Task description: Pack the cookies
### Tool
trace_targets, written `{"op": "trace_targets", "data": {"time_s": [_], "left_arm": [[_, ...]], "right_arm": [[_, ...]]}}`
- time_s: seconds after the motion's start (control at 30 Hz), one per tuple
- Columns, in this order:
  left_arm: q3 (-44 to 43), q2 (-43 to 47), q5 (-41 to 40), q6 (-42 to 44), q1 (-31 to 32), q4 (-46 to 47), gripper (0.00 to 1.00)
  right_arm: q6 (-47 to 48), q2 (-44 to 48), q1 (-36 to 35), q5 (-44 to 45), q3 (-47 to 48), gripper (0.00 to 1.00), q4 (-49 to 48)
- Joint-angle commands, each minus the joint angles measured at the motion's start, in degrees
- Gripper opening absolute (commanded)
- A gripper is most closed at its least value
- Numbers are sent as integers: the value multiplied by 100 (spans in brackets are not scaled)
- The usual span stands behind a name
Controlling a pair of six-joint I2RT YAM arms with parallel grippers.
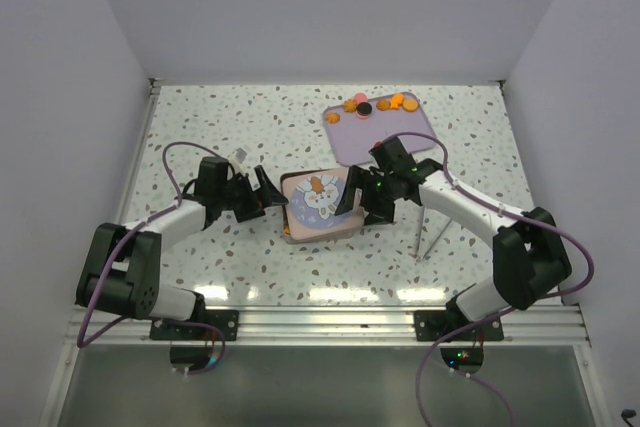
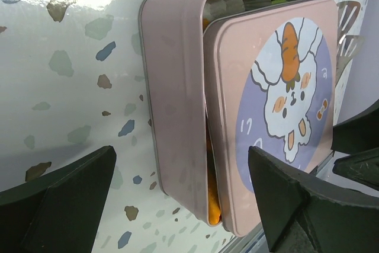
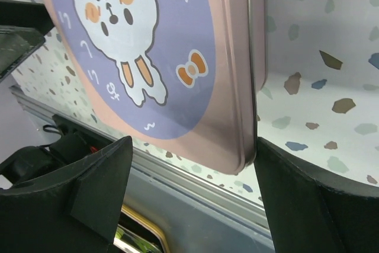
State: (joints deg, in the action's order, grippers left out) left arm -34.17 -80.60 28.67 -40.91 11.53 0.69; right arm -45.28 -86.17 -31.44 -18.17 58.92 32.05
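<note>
- Although orange cookies (image 2: 211, 201) are already seen inside the tin (image 2: 177, 87), through the gap along its side, the packing is judged unfinished.
- The lid (image 2: 266, 117) is laid over the tin, but it is shifted sideways and not seated.
- More cookies, mostly orange with one dark and one pink, are gathered at the far edge of the tray (image 1: 395, 137), behind the tin.
- The left gripper (image 2: 182, 158) is spread wide and nothing is held; the tin lies just ahead, framed between its fingers.
- The right gripper (image 3: 194, 143) is likewise spread wide, its fingers set astride the lid's corner; no clamping on it is seen.
- What is left, by this judgement: the tray's cookies are to be moved into the tin, and the lid is then to be pressed square.
</note>
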Motion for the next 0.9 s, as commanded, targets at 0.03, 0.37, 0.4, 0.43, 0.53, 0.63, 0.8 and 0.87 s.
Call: {"op": "trace_targets", "data": {"time_s": [0.03,0.37,0.4,0.43,0.53,0.63,0.8,0.87], "left_arm": [[-177,-17,-54,92,-46,221,99],[-204,-70,-71,48,-46,248,99],[-212,-70,-72,39,-46,239,99],[-213,-70,-89,39,-46,230,99],[-221,-79,-107,12,-45,239,98],[-230,-70,-124,-23,-54,265,98],[-274,-79,-142,-75,-46,327,98],[-283,-70,-142,-93,-46,353,98]], "right_arm": [[186,224,24,148,85,85,267],[186,-84,42,112,137,83,55],[212,-171,50,130,225,83,90],[264,-207,50,121,278,83,117],[309,-347,50,34,392,82,135],[256,-392,41,-54,384,81,56],[230,-409,33,-177,314,79,-24],[212,-401,33,-221,296,79,-50]]}}
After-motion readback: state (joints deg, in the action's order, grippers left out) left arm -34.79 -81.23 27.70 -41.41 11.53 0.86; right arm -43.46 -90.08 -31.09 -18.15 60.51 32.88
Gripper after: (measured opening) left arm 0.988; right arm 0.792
